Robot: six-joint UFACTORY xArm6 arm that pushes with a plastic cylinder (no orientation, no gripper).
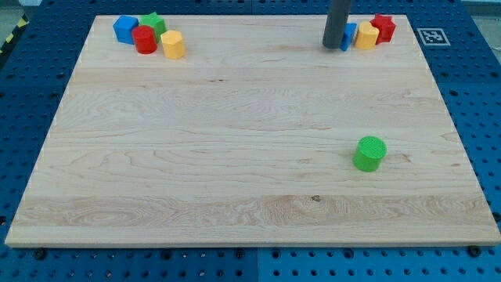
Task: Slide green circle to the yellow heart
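The green circle (369,153) stands alone on the wooden board (235,180), toward the view's lower right, well apart from every other block. My tip (334,46) rests near the view's top edge, just left of a blue block (348,36) that the rod partly hides, so its shape is hard to tell. Beside that are the yellow heart (366,35) (the heart form is not very clear) and a red block (383,27). There is no claw here, only the rod. At the top left sit a blue block (124,28), a red cylinder (145,39), a green block (154,23) half hidden behind it, and a yellow block (173,45).
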